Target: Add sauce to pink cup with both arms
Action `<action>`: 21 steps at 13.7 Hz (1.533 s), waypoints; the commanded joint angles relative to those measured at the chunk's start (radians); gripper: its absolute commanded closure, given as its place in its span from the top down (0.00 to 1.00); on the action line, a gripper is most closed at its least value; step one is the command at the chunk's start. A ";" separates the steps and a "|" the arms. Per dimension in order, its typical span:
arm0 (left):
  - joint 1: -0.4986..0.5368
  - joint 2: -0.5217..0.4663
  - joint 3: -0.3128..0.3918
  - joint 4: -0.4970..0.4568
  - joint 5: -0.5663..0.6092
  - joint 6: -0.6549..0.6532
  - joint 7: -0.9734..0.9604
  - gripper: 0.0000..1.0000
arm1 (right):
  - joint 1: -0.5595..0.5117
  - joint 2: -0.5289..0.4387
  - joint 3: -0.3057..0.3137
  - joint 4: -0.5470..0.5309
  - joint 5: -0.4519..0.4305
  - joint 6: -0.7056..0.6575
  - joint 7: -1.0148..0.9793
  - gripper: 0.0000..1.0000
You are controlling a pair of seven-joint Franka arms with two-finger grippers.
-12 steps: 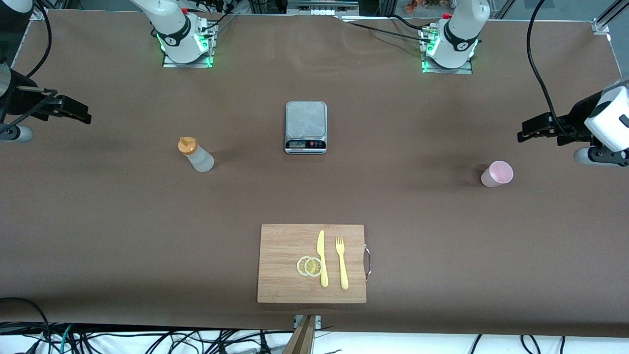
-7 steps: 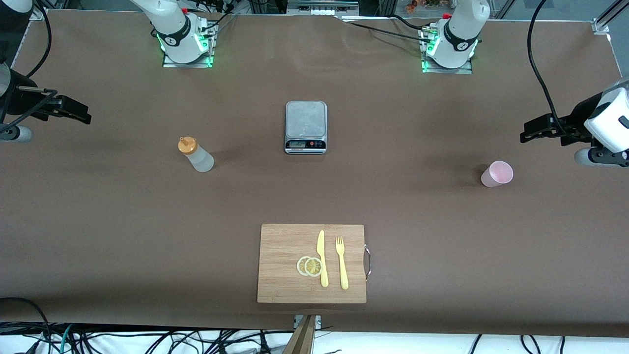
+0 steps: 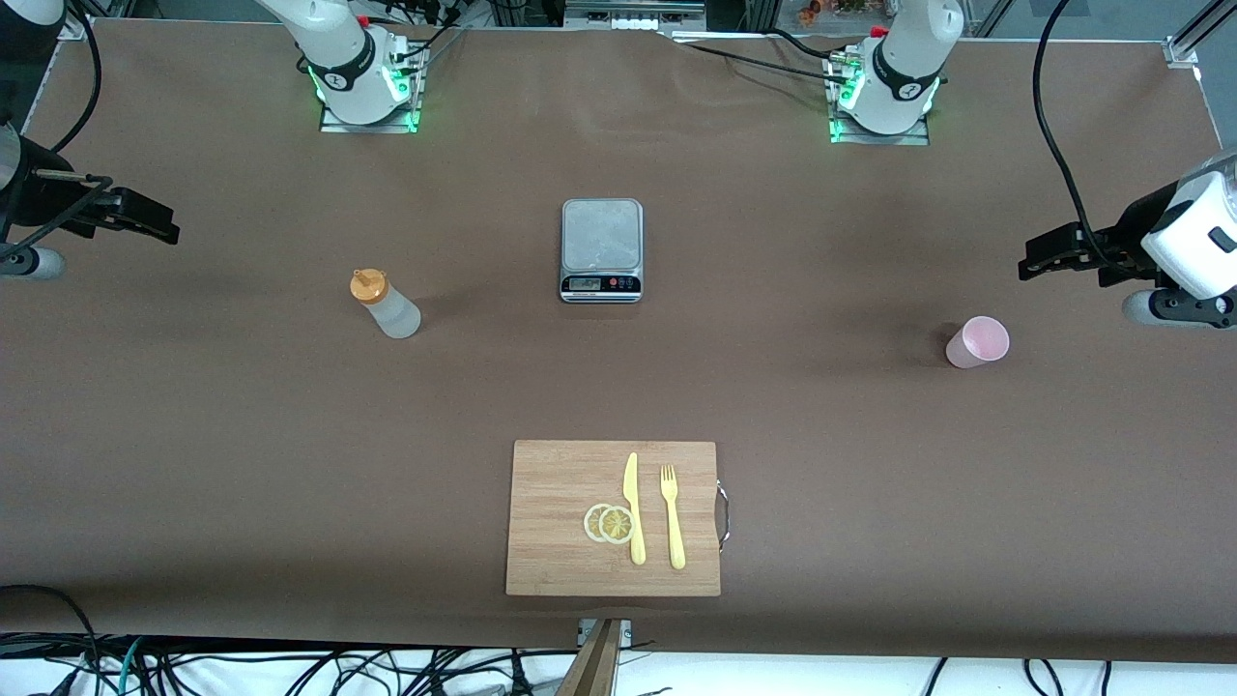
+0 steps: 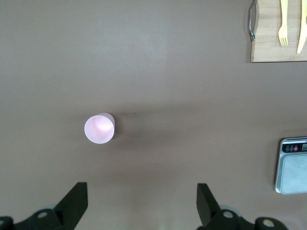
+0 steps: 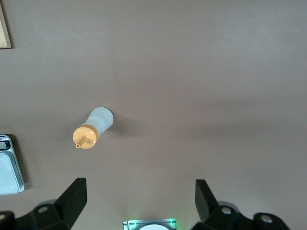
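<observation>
Neither hand (image 3: 1039, 263) has shifted above the brown bench (image 3: 193, 435); both hang wide and empty, so nothing is done: the translucent whitish squeeze bottle with orange cap (image 3: 385, 304) and the pale pink plastic cup (image 3: 977, 342) stand untouched.

Wide worktop (image 3: 193, 435) under a matte brown cover, evenly lit, with soft shadows. Tangled black cables (image 3: 290, 667) on a pale floor (image 3: 831, 672) along the edge nearest the front camera. Aluminium framing (image 3: 1184, 43) at one corner.
</observation>
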 commanded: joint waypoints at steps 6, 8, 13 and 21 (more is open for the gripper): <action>-0.006 0.004 0.000 0.009 0.020 -0.010 -0.002 1.00 | -0.001 0.005 -0.006 0.016 0.003 -0.003 -0.007 1.00; -0.006 0.004 0.000 0.009 0.020 -0.010 -0.004 1.00 | -0.001 0.005 -0.006 0.016 0.003 -0.003 -0.007 1.00; -0.008 0.004 0.000 0.009 0.017 -0.010 -0.004 1.00 | -0.001 0.005 -0.012 0.016 0.003 -0.003 -0.022 1.00; -0.008 0.018 0.001 0.035 0.018 -0.010 -0.004 1.00 | -0.001 0.005 -0.012 0.014 0.004 -0.003 -0.022 1.00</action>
